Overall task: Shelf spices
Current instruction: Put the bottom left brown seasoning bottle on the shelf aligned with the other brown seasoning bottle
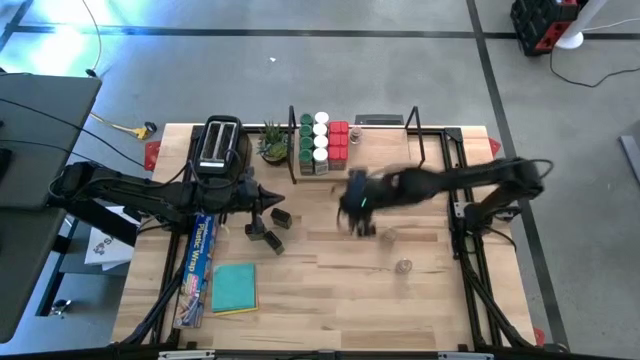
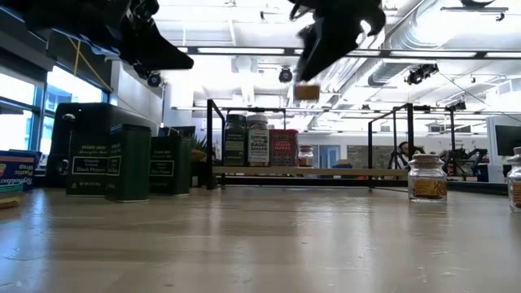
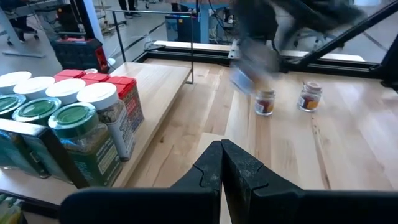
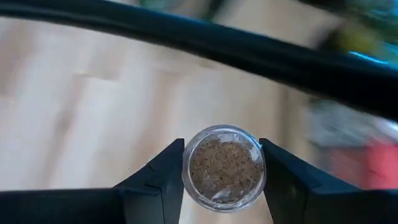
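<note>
right end effector (image 4: 224, 180) clamped on a small clear jar (image 4: 224, 169), lifted above the surface (image 1: 330, 290) near the shelf (image 1: 395, 150). left end effector (image 3: 222, 163), fingers together, hangs over dark tins (image 1: 265, 238). two more small jars (image 3: 310, 96) stand apart; toaster (image 1: 219, 146) and plant (image 1: 272, 142) flank the stocked shelf end.

Right arm reaches in from the counter's right edge toward the middle, raised off the surface; right pincer (image 4: 222, 177) clamped on a small clear jar (image 4: 224, 168). Left arm extends from the left edge, left pincer (image 3: 221, 163) fully closed, empty.
</note>
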You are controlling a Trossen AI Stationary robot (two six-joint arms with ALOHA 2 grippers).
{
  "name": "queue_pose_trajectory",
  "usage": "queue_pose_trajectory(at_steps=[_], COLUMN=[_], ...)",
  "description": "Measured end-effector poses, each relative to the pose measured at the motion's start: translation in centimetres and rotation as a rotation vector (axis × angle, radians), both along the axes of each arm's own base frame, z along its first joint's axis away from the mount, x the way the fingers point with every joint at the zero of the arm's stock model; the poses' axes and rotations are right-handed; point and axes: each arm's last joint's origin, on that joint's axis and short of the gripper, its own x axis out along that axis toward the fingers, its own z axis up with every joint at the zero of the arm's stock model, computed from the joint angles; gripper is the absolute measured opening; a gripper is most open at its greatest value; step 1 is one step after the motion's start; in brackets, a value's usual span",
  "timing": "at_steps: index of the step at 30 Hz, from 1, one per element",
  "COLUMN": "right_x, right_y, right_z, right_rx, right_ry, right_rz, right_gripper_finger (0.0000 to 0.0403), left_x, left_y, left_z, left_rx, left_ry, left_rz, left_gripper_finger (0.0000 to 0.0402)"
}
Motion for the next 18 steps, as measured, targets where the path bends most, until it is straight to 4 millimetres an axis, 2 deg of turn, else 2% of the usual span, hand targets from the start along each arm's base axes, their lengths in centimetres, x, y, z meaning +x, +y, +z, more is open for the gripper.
queue_pose_trajectory(at_steps=[3, 5, 7, 10, 14, 18], right_x=[-2.2, -3.6, -4.8, -6.1, -6.6, -6.5], right_y=[-4.1, -6.9, -9.5, -12.6, -15.4, -17.5], right_z=[2.5, 2.8, 1.6, -1.8, -5.1, -6.5], right_rx=[-0.006, 0.014, 0.063, 0.114, 0.128, 0.142], right_ry=[-0.057, -0.106, -0.123, -0.149, -0.253, -0.319], right_rz=[-0.136, -0.239, -0.343, -0.467, -0.577, -0.654], right_gripper_finger=[0.0160, 0.0160, 0.0160, 0.0160, 0.0160, 0.0160], left_x=[0.0, 0.0, 0.0, 0.0, 0.0, 0.0], left_y=[-0.2, -0.4, -0.5, -0.7, -0.8, -0.7], left_z=[0.0, 0.0, 0.0, 0.0, 0.0, 0.0], left_rx=[0.000, 0.000, 0.000, 0.000, 0.003, 0.009], left_ry=[0.000, -0.001, 0.000, -0.001, -0.003, -0.004], left_rz=[-0.013, -0.020, -0.028, -0.036, -0.032, -0.013], left_gripper_finger=[0.0000, 0.0000, 0.0000, 0.0000, 0.0000, 0.0000])
